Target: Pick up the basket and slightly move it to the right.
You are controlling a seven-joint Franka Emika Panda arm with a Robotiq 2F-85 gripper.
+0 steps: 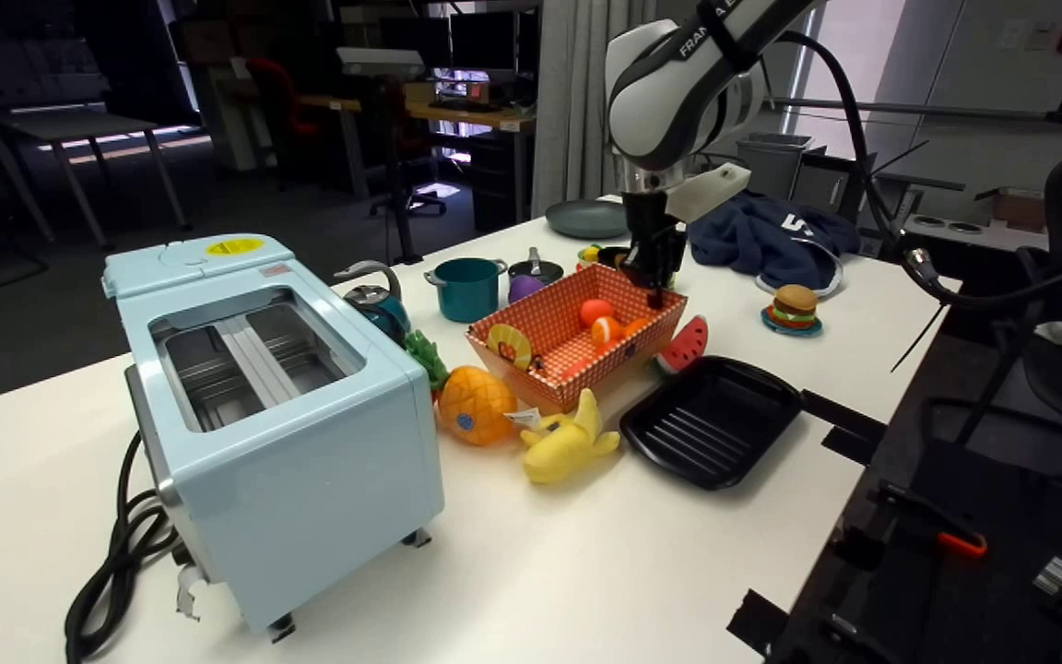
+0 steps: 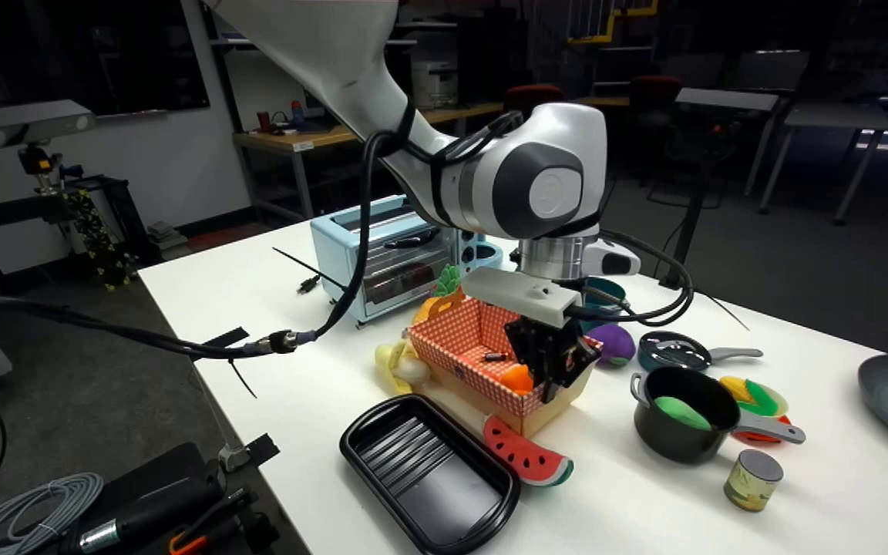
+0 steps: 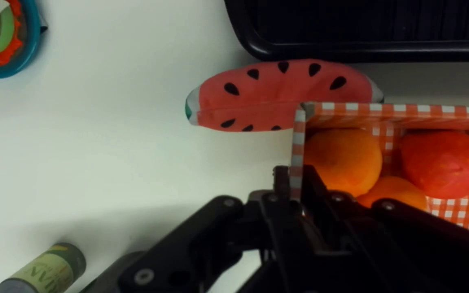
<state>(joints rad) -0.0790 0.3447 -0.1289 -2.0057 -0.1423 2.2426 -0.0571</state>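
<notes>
The basket, a rectangular box with an orange-and-white checked lining and a tan outside, shows in both exterior views [image 1: 625, 355] [image 2: 475, 385]. Orange and red toy fruits lie in it. In the wrist view its checked rim [image 3: 397, 112] runs off the right edge. My gripper [image 3: 295, 175] is shut on the basket's short end wall, one finger inside and one outside. The gripper also shows over that end in both exterior views [image 1: 654, 293] [image 2: 556, 381]. The basket looks about level. I cannot tell whether its base touches the table.
A toy watermelon slice [image 2: 529, 456] lies close beside the basket, with a black grill pan [image 2: 444, 478] beyond it. A yellow banana toy [image 1: 568, 449], a pineapple toy [image 1: 477, 404] and the light-blue toaster [image 1: 310, 516] stand past the far end. A black pot [image 2: 683, 432] and can [image 2: 752, 482] stand nearby.
</notes>
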